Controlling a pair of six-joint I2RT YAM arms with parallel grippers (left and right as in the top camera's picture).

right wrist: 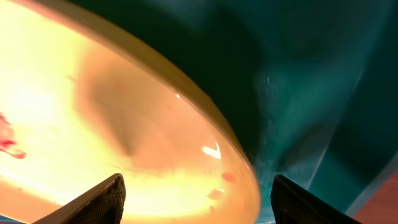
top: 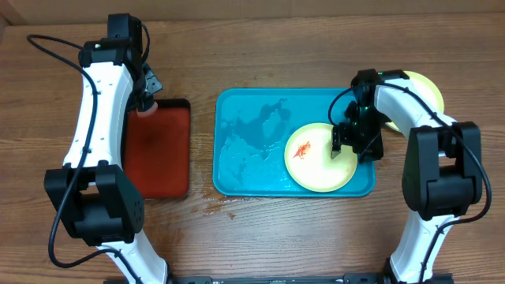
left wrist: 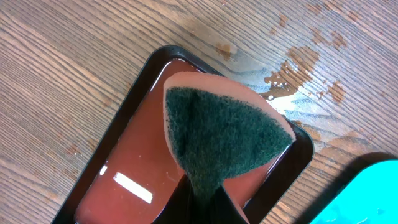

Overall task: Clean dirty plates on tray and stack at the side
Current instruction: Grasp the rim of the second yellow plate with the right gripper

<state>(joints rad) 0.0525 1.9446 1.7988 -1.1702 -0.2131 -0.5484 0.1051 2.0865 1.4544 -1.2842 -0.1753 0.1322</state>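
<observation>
White arm links (top: 102,102), black joints (top: 95,201), looping black cables (top: 51,233), dark jaws.

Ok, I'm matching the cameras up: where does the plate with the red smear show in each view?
Overhead: the smeared plate lies at the right end of the turquoise tray.
Left wrist: not in it; sponge over red tray instead.
Right wrist: fills the left half.
Shared landmark: the turquoise tray, at left wrist's lower right corner, right wrist's right side.

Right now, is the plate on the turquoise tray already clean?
No, the plate on the tray bears a red smear.
</observation>
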